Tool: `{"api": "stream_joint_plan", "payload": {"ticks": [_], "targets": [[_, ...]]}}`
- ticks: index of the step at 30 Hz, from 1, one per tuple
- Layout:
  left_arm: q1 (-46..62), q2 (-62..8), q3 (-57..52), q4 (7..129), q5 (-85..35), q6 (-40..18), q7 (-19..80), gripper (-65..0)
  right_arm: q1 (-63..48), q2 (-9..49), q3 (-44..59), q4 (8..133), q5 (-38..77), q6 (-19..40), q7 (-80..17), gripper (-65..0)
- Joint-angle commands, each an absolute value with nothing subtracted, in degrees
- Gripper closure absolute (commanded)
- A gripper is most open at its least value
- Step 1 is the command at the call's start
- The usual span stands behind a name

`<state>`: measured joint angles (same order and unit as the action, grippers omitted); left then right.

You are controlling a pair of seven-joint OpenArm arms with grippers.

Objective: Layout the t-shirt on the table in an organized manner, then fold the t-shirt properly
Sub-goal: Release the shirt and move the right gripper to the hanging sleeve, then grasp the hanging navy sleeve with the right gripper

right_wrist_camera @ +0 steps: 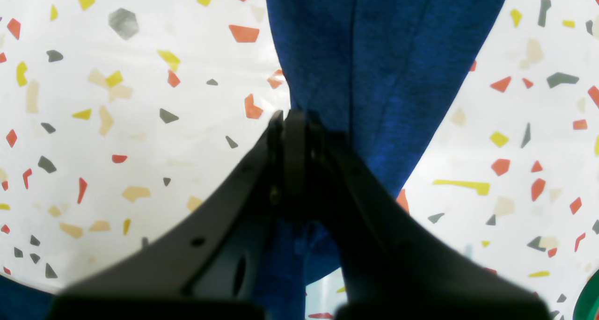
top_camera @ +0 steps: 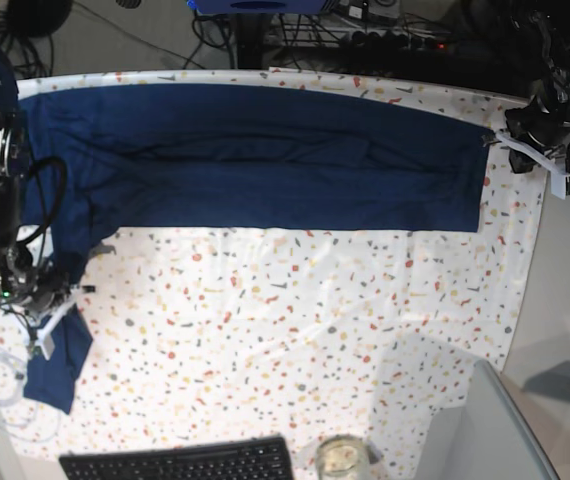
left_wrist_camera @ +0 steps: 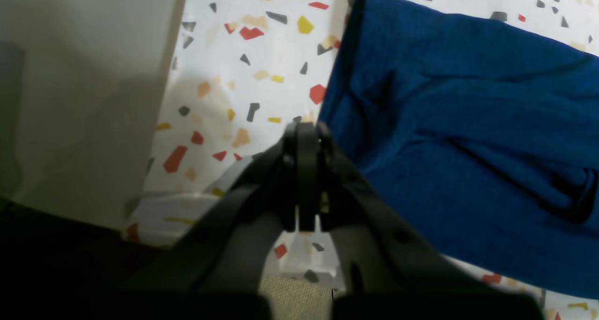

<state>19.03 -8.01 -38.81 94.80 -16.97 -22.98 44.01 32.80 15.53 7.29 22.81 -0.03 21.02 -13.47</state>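
Only one gripper is working the shirt [top_camera: 255, 160], stretched across the counter [top_camera: 295, 330] between the two: right gripper [right_wrist_camera: 295, 116] pinching a sleeve, left gripper [left_wrist_camera: 306, 128] shut and empty above the counter. All folding remains.

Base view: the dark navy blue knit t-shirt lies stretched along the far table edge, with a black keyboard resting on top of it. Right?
No. In the base view the black keyboard sits at the near edge, apart from the dark navy blue knit t-shirt; the rest holds.

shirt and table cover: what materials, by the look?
Shirt: soft knit, likely cotton jersey, matte navy; fine ribbed texture shows, and it drapes in loose folds. Table cover: seemingly thin cloth printed with terrazzo flecks; slight wrinkles show in the base view.
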Motion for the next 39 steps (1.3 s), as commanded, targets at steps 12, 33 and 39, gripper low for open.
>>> {"api": "stream_joint_plan", "payload": {"ticks": [12, 33, 39], "targets": [[17.4, -9.1, -39.1, 95.6, -16.9, -23.3, 43.0, 0.0, 13.9, 16.0, 7.5, 63.2, 7.8, 21.5, -24.0, -0.2], [16.7, -9.1, -39.1, 94.8, -16.9, -23.3, 43.0, 0.0, 0.4, 11.7, 7.5, 86.5, 11.4, 21.5, -41.1, -15.3], [17.0, -9.1, -39.1, 94.8, -16.9, -23.3, 42.9, 0.0, 3.6, 11.6, 7.5, 89.5, 11.3, 21.0, -41.7, -38.6]]}}
